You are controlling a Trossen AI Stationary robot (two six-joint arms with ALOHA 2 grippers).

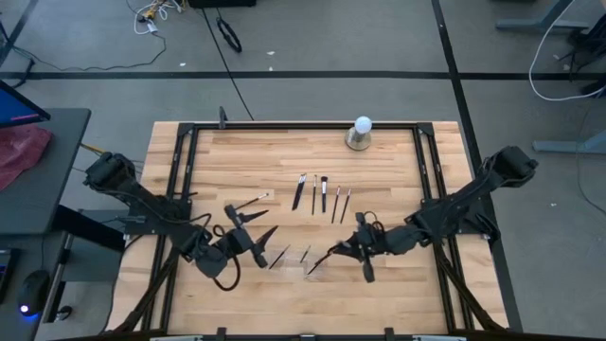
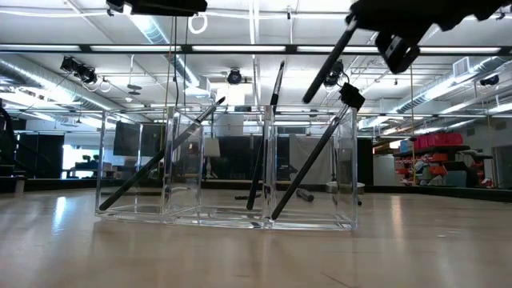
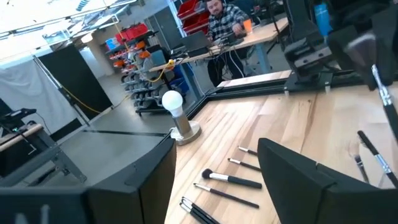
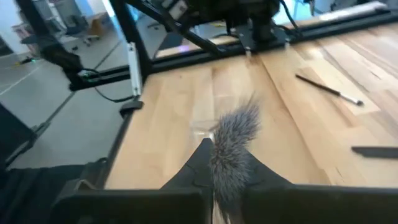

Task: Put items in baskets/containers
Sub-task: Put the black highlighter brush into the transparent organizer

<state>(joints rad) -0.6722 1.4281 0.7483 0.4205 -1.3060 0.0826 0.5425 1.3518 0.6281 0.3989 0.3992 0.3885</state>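
Note:
A clear plastic tray (image 2: pixel 224 212) with three compartments stands near the table's front middle (image 1: pixel 312 268). Three brushes (image 2: pixel 160 164) (image 2: pixel 264 152) (image 2: pixel 312 160) lean in it, lower ends on its floor. Several more brushes (image 1: pixel 322 194) (image 3: pixel 233 180) lie in a row beyond it, and one (image 1: pixel 254 201) lies apart at the left. My right gripper (image 1: pixel 343 251) (image 4: pixel 227 168) hovers at the tray's right side, shut on a brush with a grey tuft (image 4: pixel 235 140). My left gripper (image 1: pixel 248 227) (image 3: pixel 214 155) is open and holds nothing, left of the tray. My right gripper pinches the brush between its two fingers just behind the grey tuft (image 4: pixel 231 171). The tuft sticks up above the fingers. The fingers slant down toward the table's left, and the brush is lifted clear of the table. The handle points down past the fingertips.
A white light bulb on a grey base (image 1: pixel 362 133) (image 3: pixel 177 115) stands at the table's far edge. Black frame rails (image 1: pixel 180 189) run along the left, right and far sides. Beyond the table, a person (image 3: pixel 224 18) sits at a desk.

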